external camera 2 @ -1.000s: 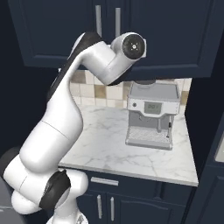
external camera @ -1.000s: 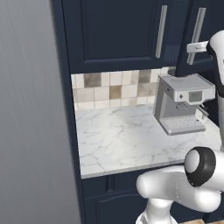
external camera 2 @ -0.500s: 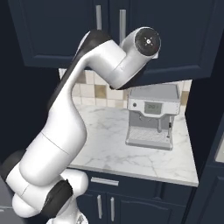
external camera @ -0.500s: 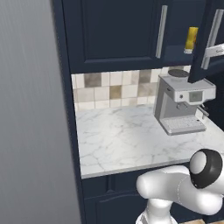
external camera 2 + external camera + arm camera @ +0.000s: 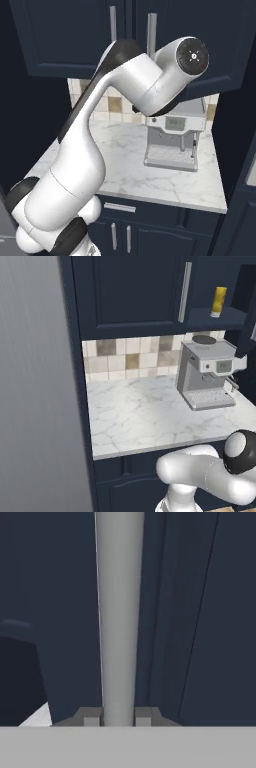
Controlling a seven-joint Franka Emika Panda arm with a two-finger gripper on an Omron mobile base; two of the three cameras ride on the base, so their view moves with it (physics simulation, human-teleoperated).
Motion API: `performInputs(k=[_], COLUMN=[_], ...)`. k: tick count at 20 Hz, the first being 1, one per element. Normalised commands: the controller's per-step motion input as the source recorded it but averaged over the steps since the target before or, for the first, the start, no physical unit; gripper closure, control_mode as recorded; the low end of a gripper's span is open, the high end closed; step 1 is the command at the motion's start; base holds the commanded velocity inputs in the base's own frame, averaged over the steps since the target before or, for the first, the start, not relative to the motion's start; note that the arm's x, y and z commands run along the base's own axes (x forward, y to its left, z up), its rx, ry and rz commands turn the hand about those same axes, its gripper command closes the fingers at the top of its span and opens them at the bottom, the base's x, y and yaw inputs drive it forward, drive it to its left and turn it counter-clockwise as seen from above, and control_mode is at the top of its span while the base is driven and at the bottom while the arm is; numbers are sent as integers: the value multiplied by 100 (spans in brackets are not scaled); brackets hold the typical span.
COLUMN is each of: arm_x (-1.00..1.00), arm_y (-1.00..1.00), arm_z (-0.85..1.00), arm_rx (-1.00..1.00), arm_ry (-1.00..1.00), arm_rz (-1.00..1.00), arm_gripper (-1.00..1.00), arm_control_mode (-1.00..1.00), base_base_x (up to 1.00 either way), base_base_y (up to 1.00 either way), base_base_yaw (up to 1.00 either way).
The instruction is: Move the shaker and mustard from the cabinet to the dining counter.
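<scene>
Cabinet [image 5: 135, 296] door now swung wider than a sec ago — mustard [image 5: 218, 301] exposed on shelf; gripper [image 5: 118, 718] clamped on door handle [image 5: 119, 612], shaker unseen.

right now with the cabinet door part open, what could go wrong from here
1. The end effector straddles the silver door handle; if its fingers slip off mid-swing, the cabinet door may stay only partly open.
2. The mustard stands near the shelf's front edge, so a hasty reach could knock it down.
3. The coffee machine sits right under the swinging door and arm.
</scene>
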Motion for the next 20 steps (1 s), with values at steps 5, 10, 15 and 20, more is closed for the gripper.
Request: performInputs(k=[5, 10, 15, 20], arm_x=[-29, -16, -34, -39], arm_y=[-48, -12, 0, 8], arm_z=[-18, -30, -51, -14], arm_rx=[0, 0, 0, 0], arm_ry=[6, 14, 5, 0], arm_rz=[0, 0, 0, -1], arm_gripper=[100, -100, -100, -100], arm_control_mode=[-100, -100, -100, -100], base_base_x=[0, 0, 0, 0], base_base_y=[0, 0, 0, 0], base_base_yaw=[0, 0, 0, 0])
